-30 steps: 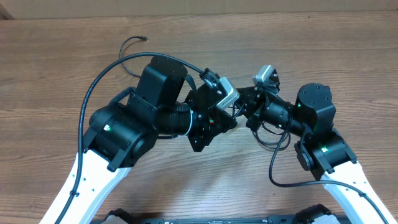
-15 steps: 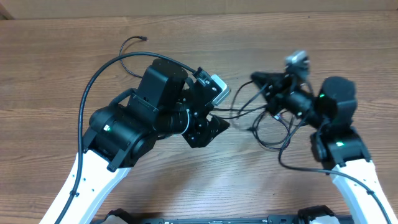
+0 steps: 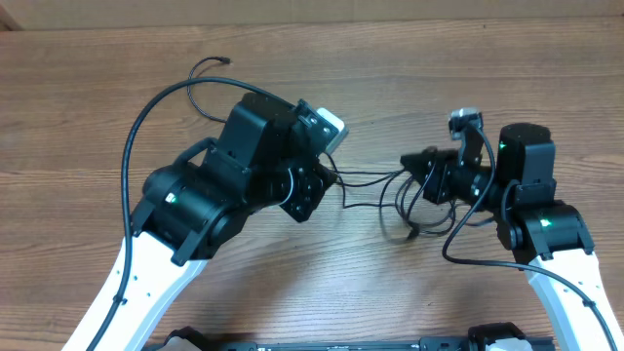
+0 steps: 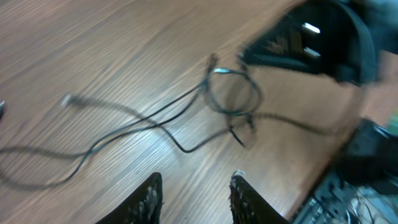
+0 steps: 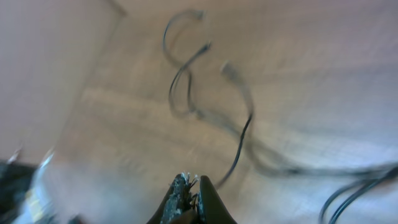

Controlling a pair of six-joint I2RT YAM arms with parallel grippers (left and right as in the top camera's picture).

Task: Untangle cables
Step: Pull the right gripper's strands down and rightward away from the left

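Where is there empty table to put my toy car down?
The far right corner of the table, beyond the right arm, is bare. So is the left edge, outside the left arm. Between the arms it is crowded with cables.

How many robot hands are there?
2. The left hand hovers open near the cables; the right hand, across from it, is pinched shut on them.

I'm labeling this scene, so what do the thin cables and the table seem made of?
The cables look like matte black rubber or plastic sheathing: thin, limp, lying in loose curves. The table looks like wood or wood-grain laminate, low sheen: brown streaked grain; can't tell which.
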